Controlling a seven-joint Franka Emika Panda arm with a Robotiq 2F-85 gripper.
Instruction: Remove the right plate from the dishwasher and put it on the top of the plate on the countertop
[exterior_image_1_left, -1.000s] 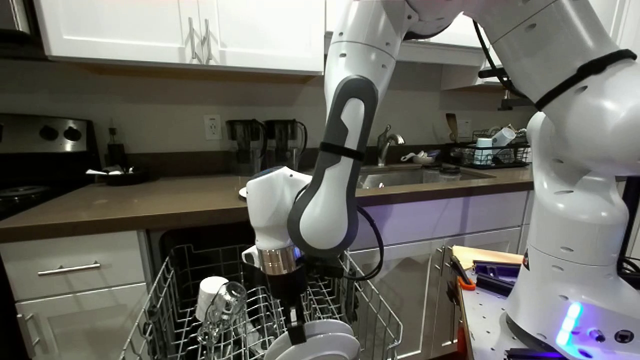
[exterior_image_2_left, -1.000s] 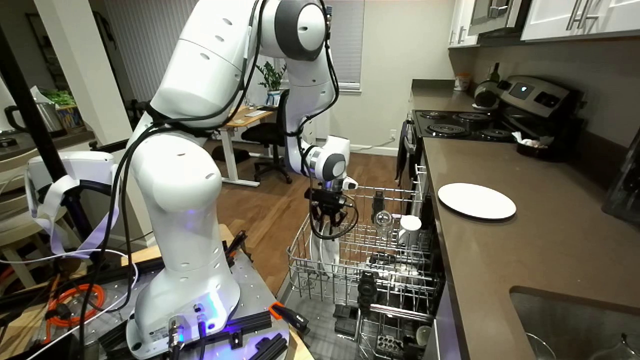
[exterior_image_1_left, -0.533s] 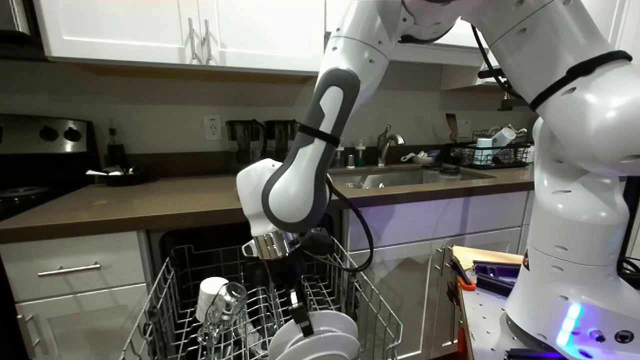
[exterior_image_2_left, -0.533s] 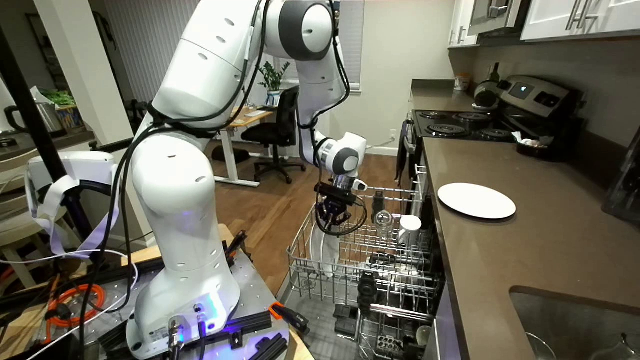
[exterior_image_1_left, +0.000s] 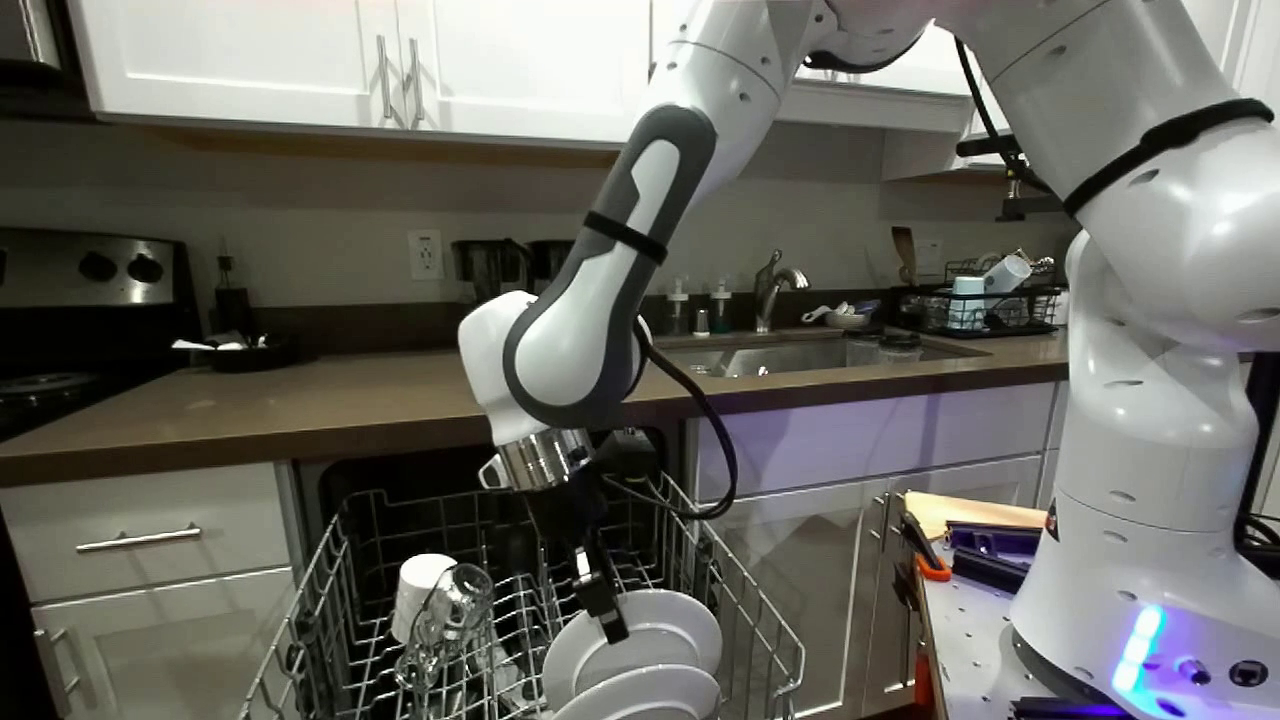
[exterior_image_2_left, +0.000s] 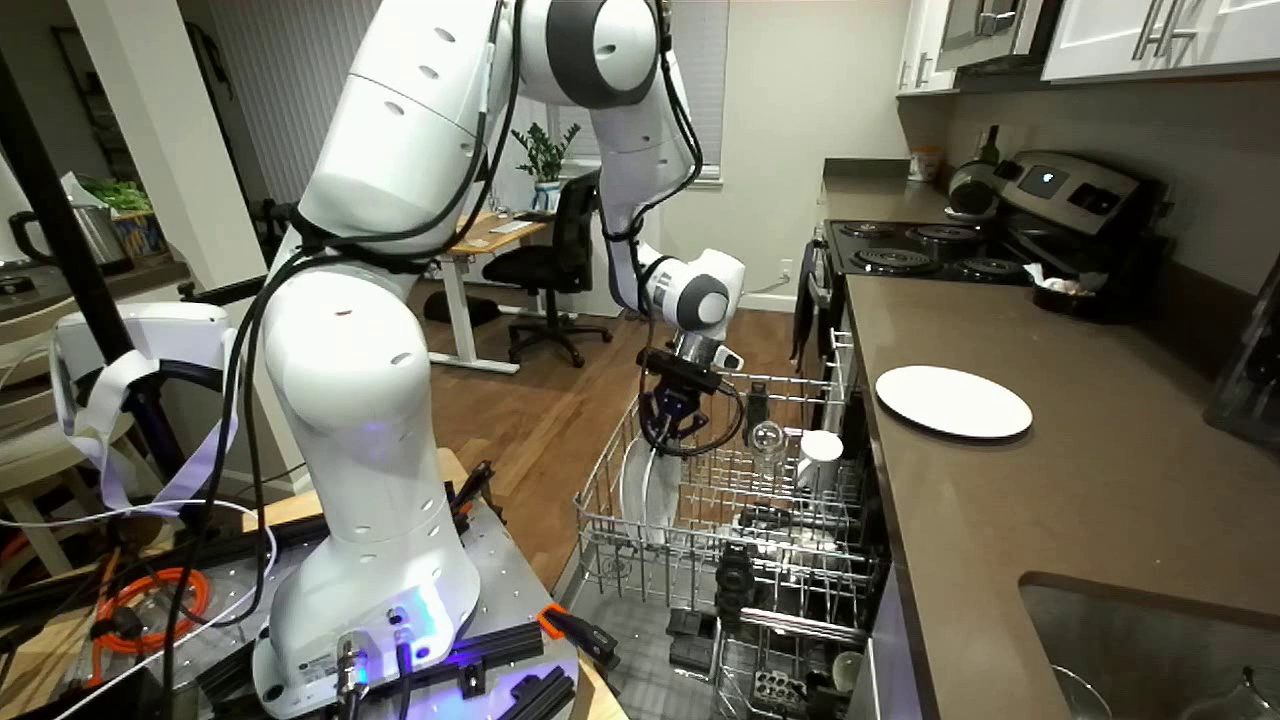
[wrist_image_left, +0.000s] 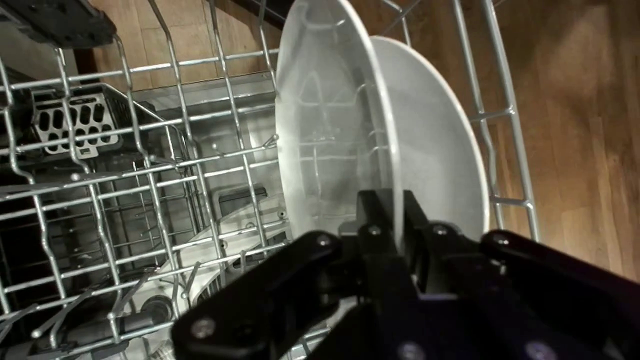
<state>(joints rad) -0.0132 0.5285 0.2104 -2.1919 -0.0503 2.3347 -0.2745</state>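
Claw (wrist_image_left: 395, 215) pinches the rim of one plate (wrist_image_left: 330, 125), below it within the rack (wrist_image_left: 520, 160); a second plate (wrist_image_left: 435, 135) is just beside. Grasping looks done; lifting clear remains, then stacking on the white dish (exterior_image_2_left: 953, 402) on the countertop (exterior_image_2_left: 1050, 510), well apart from the claw.

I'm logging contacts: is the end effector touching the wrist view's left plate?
Touching: the wrist view shows the end effector pinching that plate by its rim, from both sides.

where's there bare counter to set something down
The countertop is bare between its white plate and the sink, and between that plate, the stove and the dark dish. Crowded: around the gripper, clamping one plate beside another in the rack.
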